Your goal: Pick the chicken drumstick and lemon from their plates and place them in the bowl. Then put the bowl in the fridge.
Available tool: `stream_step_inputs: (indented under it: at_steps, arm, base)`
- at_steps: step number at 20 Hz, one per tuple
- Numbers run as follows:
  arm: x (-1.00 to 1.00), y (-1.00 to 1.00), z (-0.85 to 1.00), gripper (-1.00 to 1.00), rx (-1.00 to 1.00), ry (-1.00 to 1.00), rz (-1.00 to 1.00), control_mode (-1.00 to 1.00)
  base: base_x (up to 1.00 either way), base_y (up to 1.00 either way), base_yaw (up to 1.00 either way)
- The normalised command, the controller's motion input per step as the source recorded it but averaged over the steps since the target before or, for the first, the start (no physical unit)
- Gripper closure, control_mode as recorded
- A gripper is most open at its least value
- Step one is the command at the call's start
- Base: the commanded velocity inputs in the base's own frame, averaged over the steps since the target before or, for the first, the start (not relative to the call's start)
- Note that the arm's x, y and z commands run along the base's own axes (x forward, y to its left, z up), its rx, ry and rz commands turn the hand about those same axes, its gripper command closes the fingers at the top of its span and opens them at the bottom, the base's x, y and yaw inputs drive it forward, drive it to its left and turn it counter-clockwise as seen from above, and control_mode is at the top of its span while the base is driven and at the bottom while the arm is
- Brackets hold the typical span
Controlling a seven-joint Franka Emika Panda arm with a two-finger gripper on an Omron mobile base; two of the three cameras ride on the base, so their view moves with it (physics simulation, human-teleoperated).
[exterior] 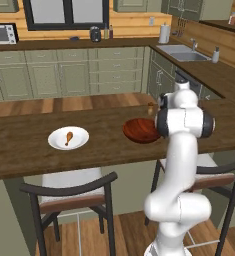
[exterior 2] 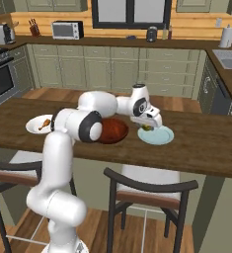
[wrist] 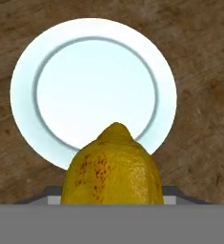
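My gripper (exterior 2: pixel 148 126) hangs just over the pale blue-green plate (exterior 2: pixel 162 138) on the wooden counter, shut on the yellow-green lemon (exterior 2: pixel 146 127). In the hand view the lemon (wrist: pixel 111 171) sits close between the fingers and hides their tips, with the plate (wrist: pixel 23 86) bare beneath it. The reddish-brown bowl (exterior: pixel 139 130) (exterior 2: pixel 115 131) stands just left of that plate, partly behind my arm. Further left, the chicken drumstick (exterior: pixel 69 137) (exterior 2: pixel 45 123) lies on the white plate (exterior: pixel 56 136) (exterior 2: pixel 33 126). The fridge is out of view.
Two dark-framed chairs (exterior: pixel 69 189) (exterior 2: pixel 147 184) stand against the counter's near side by my base. A small jar (exterior: pixel 150 106) sits at the counter's far edge. Cabinets, a sink (exterior: pixel 181 52) and a microwave (exterior 2: pixel 68 29) line the back walls.
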Motion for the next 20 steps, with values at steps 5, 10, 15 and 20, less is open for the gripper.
stream_step_inputs:
  at_steps: [5, 10, 15, 20]
  arm:
    - [-0.68, 0.61, 0.73, 1.0, 0.1, 0.01, 0.14, -1.0]
    - [-0.39, 0.84, 0.44, 1.0, 0.14, 0.04, 0.18, -1.0]
    - [0.05, 0.84, 0.01, 1.0, 0.12, 0.11, 0.16, -1.0]
    - [0.49, 0.79, -0.19, 1.0, 0.08, 0.13, 0.15, -1.0]
  base:
    - [0.0, 0.0, 0.0]
    - [0.0, 0.0, 0.0]
    - [0.0, 0.0, 0.0]
    - [0.0, 0.0, 0.0]
